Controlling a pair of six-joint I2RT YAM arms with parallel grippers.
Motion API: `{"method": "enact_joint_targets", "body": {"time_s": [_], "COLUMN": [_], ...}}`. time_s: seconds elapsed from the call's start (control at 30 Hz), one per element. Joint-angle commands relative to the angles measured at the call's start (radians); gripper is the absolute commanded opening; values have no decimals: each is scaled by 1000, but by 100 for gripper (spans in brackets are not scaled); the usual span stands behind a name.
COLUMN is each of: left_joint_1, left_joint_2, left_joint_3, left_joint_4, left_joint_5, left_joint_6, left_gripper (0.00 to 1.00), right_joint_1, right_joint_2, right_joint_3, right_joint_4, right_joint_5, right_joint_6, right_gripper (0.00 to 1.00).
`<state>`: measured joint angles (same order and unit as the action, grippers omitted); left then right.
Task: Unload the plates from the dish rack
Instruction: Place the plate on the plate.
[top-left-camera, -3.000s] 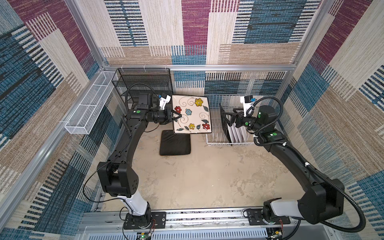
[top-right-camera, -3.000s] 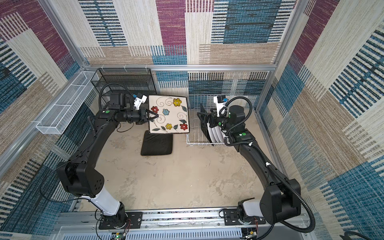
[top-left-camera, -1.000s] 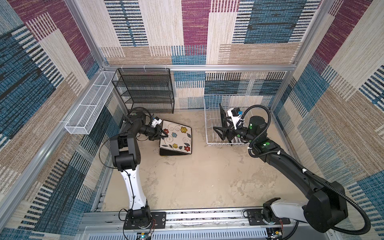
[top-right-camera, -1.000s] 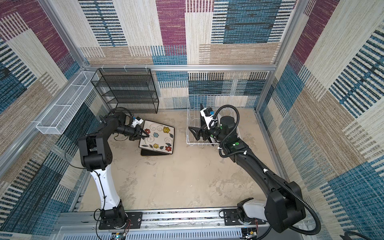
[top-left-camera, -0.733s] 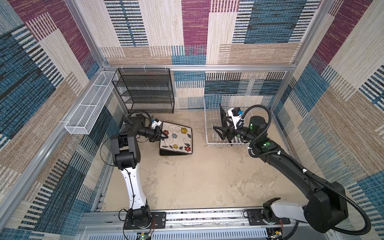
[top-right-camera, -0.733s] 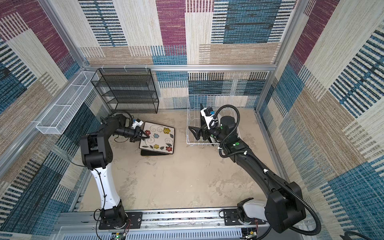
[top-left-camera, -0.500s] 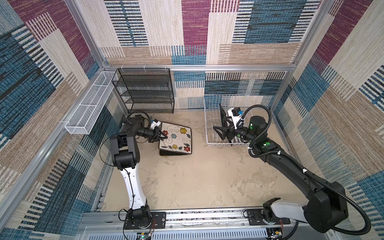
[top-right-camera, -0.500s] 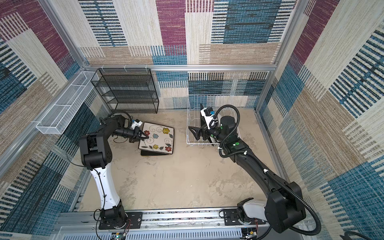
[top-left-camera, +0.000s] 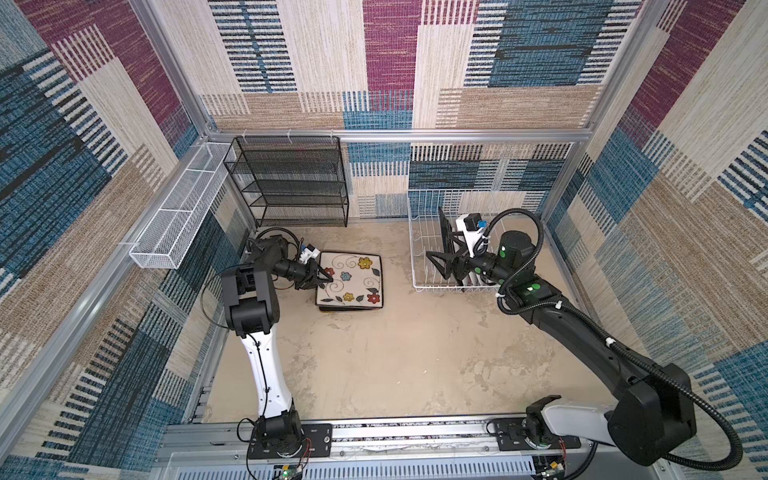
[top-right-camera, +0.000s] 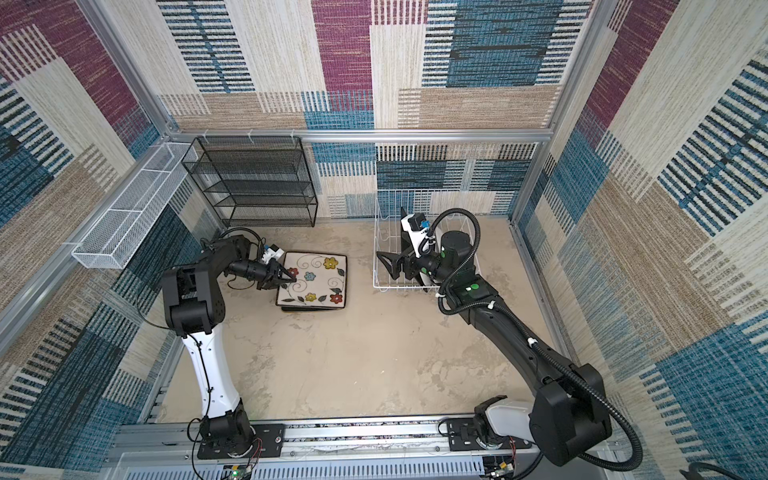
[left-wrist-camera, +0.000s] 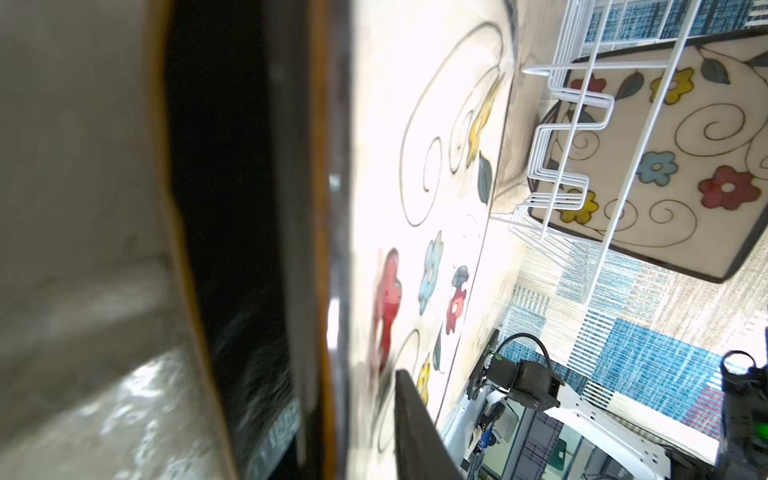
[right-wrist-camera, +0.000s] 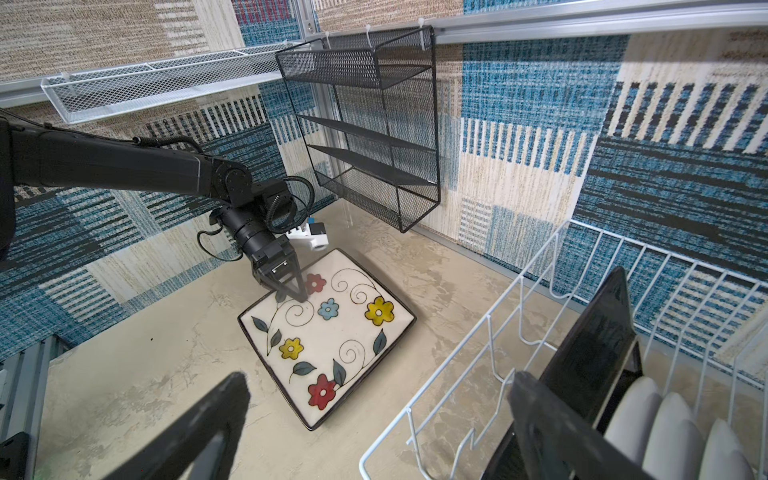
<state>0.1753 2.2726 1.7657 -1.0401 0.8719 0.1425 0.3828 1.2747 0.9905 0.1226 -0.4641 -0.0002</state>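
The cream square plate with coloured flowers (top-left-camera: 353, 276) lay face up, left of the white wire dish rack (top-left-camera: 457, 199). The left gripper (top-left-camera: 326, 282) was at its left edge, one finger over its face; whether it gripped the plate could not be told. The right gripper (top-left-camera: 441, 264) stood wide open and empty at the rack's left side, beside a black-backed square plate (top-left-camera: 444, 228) upright inside.

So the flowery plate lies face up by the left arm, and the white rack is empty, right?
Not empty. The flowery plate does lie face up by the left gripper, but the right wrist view shows a black-backed square plate and round plates standing in the white rack.
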Motion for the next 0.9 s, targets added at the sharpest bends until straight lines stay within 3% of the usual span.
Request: {"method": "enact_joint_targets", "body": {"time_s": [0.0,0.47,0.87], "left_joint_1": [4,19,27], "left_joint_2": [4,19,-19], "left_joint_3": [11,20,25], "left_joint_4": [-21,-30,-29], "left_joint_5": [5,-66,-130], "left_joint_6": [16,5,-15], "left_gripper": [28,35,49], "right_joint_1": [2,2,1], "right_joint_2": [-12,-14,-23], "right_joint_3": [2,0,-3], "right_joint_4": [28,20,11], "right_joint_5": [-13,-3,24], "right_joint_6": [3,-7,-14], "right_gripper": [100,100,100]}}
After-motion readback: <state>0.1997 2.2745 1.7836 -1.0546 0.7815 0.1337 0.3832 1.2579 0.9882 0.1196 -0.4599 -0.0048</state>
